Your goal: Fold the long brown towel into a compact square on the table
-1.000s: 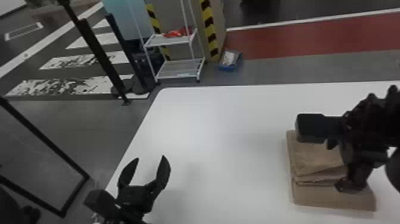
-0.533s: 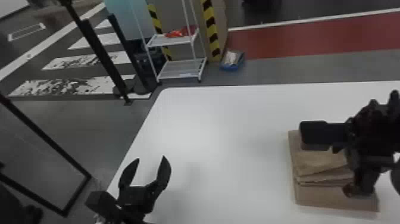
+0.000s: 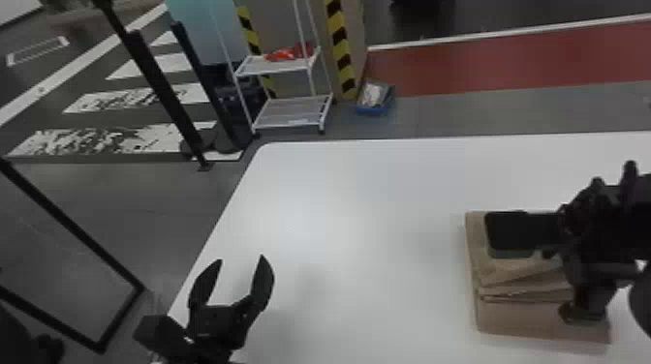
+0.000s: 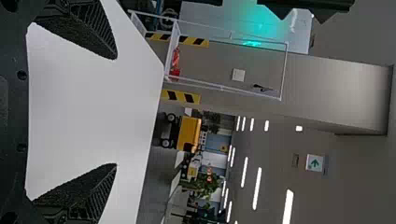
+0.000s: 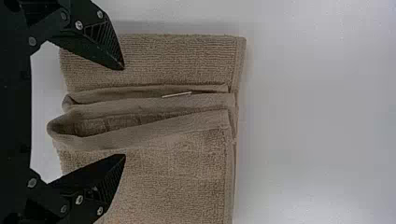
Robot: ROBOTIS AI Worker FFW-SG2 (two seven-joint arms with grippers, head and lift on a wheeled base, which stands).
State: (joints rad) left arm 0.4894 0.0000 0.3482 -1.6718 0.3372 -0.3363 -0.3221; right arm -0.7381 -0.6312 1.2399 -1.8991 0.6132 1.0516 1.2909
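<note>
In the head view the brown towel [image 3: 513, 314] lies folded in layers on the white table, at the right. Over it is my right gripper [image 3: 571, 285], partly covering it. The right wrist view has the right gripper [image 5: 125, 112] open above the towel [image 5: 182, 182], one finger on each side of the raised folds in its middle; whether the fingertips touch the cloth I cannot tell. My left gripper [image 3: 242, 259] is parked open at the table's near left, apart from the towel. Nothing is between the fingers of the left gripper [image 4: 116, 111] in the left wrist view.
The white table [image 3: 358, 193] stretches between the left gripper and the towel, with its left edge just beside the left arm. Beyond its far edge stand a white shelf rack [image 3: 290, 109] and a blue bin [image 3: 375, 104] on the floor.
The right gripper has shifted slightly toward the near edge and to the right over the towel. The left gripper and the towel's folds look the same.
</note>
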